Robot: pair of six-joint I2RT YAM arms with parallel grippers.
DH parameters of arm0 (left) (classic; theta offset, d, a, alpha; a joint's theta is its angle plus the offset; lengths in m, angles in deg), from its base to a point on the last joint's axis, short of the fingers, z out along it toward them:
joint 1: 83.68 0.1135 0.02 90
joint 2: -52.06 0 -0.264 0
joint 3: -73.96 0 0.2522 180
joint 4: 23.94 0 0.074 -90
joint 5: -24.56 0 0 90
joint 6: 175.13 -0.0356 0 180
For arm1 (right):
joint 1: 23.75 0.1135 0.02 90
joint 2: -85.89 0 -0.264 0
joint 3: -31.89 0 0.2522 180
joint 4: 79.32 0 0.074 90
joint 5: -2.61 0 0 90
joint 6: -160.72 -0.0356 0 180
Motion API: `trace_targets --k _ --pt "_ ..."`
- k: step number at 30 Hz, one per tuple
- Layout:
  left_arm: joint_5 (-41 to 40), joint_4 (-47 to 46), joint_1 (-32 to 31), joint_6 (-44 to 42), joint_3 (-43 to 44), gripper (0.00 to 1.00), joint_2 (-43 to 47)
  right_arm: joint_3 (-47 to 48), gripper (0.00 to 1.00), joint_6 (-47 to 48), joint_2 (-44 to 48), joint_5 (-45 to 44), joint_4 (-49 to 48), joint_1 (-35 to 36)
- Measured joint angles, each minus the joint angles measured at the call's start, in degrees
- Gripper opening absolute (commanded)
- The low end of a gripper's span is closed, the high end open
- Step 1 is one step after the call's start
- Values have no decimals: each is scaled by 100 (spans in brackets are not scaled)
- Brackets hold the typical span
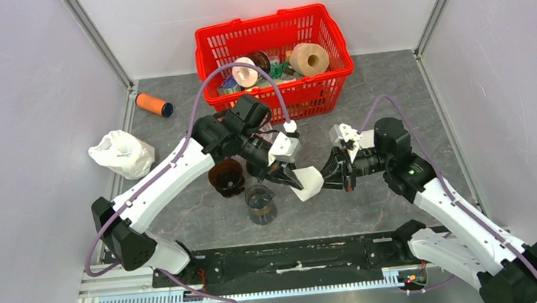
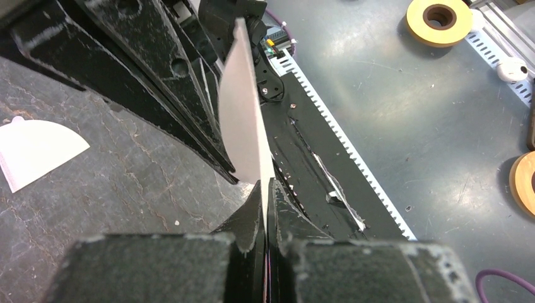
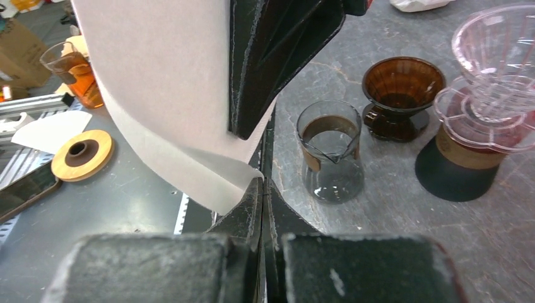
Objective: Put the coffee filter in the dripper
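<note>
Two grippers share the coffee filter, held in the air above the desk approx. mid-way btwn the arms. Left gripper is clenched on its left edge and right gripper on the opposite edge; both wrist views show the jaws pressed tight on the white paper. Filter is edge-on in the left wrist view and a broad sheet in the right wrist view. Glass carafe stands just left of and below the filter. Brown dripper sits beside the carafe, under the left arm, apart from the filter. Red basket w/ misc. items is at the far side.
</note>
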Motion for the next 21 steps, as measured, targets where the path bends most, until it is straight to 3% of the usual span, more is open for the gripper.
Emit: trace_targets --k 7,21 --pt "20 0 0 2 0 2 -2 -37 0 -225 -289 122 -466 317" --pt "125 0 -2 2 0 2 -66 -535 0 -2083 -885 -146 -3180 428"
